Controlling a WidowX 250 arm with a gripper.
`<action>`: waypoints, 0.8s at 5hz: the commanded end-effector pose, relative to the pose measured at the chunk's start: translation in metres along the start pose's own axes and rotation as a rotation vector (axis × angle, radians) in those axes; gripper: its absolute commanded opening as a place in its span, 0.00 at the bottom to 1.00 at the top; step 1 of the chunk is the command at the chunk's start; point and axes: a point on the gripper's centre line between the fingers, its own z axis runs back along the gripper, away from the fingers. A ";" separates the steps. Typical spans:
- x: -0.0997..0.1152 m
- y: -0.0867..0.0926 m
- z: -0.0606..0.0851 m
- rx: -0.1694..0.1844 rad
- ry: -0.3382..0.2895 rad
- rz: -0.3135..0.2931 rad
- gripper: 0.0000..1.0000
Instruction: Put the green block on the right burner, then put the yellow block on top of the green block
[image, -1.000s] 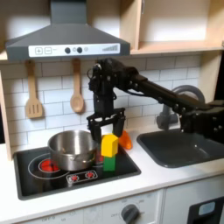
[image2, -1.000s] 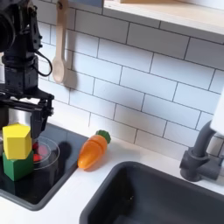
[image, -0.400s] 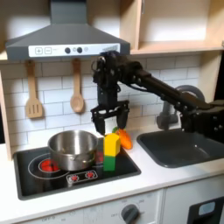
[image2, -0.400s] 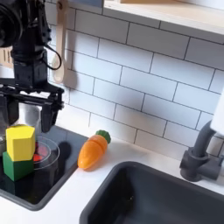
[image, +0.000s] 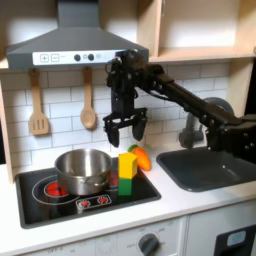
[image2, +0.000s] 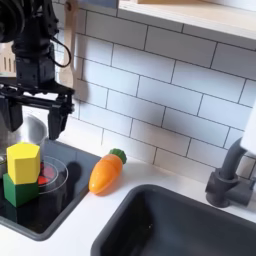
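**Count of things on the toy stove**

There was one green block (image: 126, 185), one yellow block (image: 127, 164), one carrot (image2: 105, 172), one pot (image: 82, 170), two wooden utensils, spatula (image: 38, 107) and spoon (image: 88, 103), and one faucet (image2: 232, 172).

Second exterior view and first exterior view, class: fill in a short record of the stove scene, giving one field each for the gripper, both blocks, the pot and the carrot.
gripper: open, empty, raised above the stack
yellow block: resting on top of the green block, turned slightly askew
green block: on the burner at the first exterior view's right
pot: silver, on the burner at the first exterior view's left
carrot: lying on the counter between stove and sink
task state: stack looks complete
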 end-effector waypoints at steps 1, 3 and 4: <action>-0.011 -0.012 -0.006 -0.016 0.019 -0.038 1.00; -0.039 -0.035 -0.011 -0.018 0.050 -0.117 1.00; -0.049 -0.048 -0.014 -0.022 0.060 -0.150 1.00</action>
